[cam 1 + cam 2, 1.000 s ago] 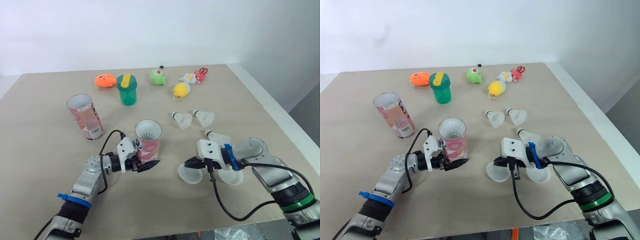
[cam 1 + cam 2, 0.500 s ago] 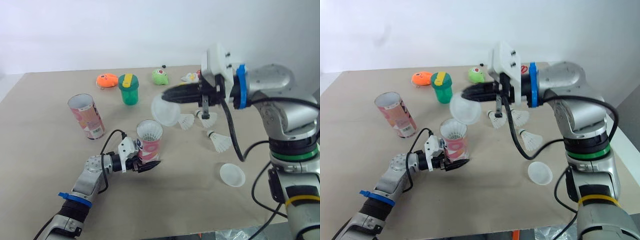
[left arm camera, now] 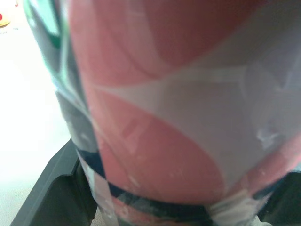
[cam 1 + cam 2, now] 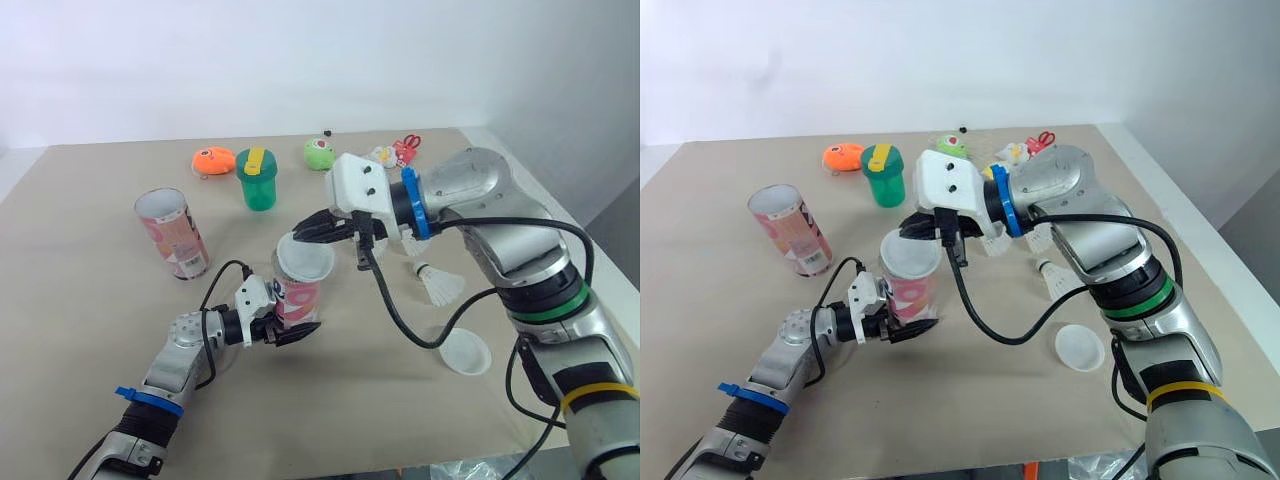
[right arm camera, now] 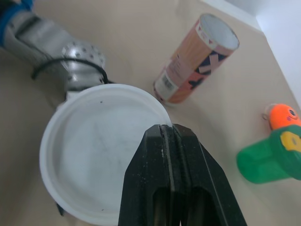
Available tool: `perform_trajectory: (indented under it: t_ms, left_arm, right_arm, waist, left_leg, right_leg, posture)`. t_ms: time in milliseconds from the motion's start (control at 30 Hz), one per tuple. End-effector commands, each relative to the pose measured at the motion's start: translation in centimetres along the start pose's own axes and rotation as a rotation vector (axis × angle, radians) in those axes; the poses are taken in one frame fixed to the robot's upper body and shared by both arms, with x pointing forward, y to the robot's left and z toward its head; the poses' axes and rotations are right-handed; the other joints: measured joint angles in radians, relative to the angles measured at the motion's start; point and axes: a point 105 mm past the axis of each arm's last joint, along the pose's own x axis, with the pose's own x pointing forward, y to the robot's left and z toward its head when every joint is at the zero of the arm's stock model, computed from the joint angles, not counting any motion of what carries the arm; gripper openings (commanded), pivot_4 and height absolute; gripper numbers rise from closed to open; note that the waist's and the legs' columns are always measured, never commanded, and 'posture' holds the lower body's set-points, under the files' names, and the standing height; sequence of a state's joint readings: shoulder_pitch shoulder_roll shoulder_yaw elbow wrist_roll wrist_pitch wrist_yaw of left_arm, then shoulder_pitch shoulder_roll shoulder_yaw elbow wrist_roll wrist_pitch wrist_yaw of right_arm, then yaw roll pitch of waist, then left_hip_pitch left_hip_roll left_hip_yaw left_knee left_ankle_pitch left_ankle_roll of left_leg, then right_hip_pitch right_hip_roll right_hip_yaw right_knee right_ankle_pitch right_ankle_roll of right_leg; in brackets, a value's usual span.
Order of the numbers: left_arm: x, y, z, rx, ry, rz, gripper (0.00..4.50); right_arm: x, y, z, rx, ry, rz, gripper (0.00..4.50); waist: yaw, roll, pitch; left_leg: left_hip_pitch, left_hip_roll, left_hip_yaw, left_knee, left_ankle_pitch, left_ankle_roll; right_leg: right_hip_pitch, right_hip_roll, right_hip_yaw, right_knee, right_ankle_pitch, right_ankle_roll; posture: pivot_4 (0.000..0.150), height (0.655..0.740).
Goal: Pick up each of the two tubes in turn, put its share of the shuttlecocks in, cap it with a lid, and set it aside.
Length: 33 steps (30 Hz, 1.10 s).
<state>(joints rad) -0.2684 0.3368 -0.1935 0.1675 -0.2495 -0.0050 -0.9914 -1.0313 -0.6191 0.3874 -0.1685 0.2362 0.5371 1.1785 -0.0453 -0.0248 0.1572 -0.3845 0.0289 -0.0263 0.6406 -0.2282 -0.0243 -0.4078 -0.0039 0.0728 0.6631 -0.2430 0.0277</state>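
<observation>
Nearest to us, on the right side of the table (image 4: 90, 300), a loose translucent lid (image 4: 466, 351) lies flat with its hollow side up, well apart from everything else. On the left, our left jaws pinch the pink patterned tube (image 4: 298, 298) low on its body, one black finger on each side; the left wrist view shows the label pressed close between them. The tube stands upright, and we cannot tell whether its base rests on the table or hangs just above it.

Over the tube's mouth sits a second lid (image 4: 305, 258), slightly tilted. Our right jaws are pressed together on the far edge of its rim, reaching in from the right. The right wrist view shows the two black fingers (image 5: 174, 160) closed on the rim, with the lid spread below them. We cannot tell whether this lid is pushed fully home.

Beyond the loose lid, a single shuttlecock (image 4: 440, 285) lies on its side under our right forearm. Farther left, the other tube (image 4: 173, 234) stands open-mouthed and leaning a little, well apart from the first.

At the far side we see a green cup with a yellow top (image 4: 256, 182), an orange toy (image 4: 211, 160) beside it, a green toy (image 4: 319, 153), and red-handled scissors (image 4: 406, 146) near the far right corner.
</observation>
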Motion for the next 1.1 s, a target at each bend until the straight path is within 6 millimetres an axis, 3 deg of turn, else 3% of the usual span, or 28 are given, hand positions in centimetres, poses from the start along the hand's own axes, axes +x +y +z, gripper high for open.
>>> perform_trajectory:
  t_ms: [33,600,1100]
  left_arm:
    - [-1.1,-0.5,-4.1,-0.098,0.145,0.026,3.67]
    - [-1.0,-0.7,-4.2,-0.098,0.149,0.019,3.67]
    - [-1.1,-0.7,-4.2,-0.1,0.152,0.016,3.67]
  right_arm:
    - [-0.2,-0.7,0.4,-0.064,0.016,-0.029,0.11]
    - [1.7,0.6,0.3,-0.125,0.038,0.04,0.11]
    - [0.8,0.2,-0.6,-0.222,0.137,0.032,0.11]
  waist:
    - [0.0,0.0,0.0]
    - [0.0,0.0,0.0]
    - [0.0,0.0,0.0]
  left_leg:
    - [0.0,0.0,0.0,0.0,0.0,0.0]
    - [0.0,0.0,-0.001,-0.001,0.0,0.0]
    - [0.0,0.0,-0.001,-0.002,0.0,0.0]
  right_leg:
    - [0.0,0.0,0.0,0.0,0.0,0.0]
    - [0.0,0.0,-0.001,0.0,-0.001,-0.001]
    - [0.0,0.0,-0.001,-0.001,-0.001,-0.002]
  posture:
    - [0.15,0.74]
    - [0.15,0.74]
    - [0.15,0.74]
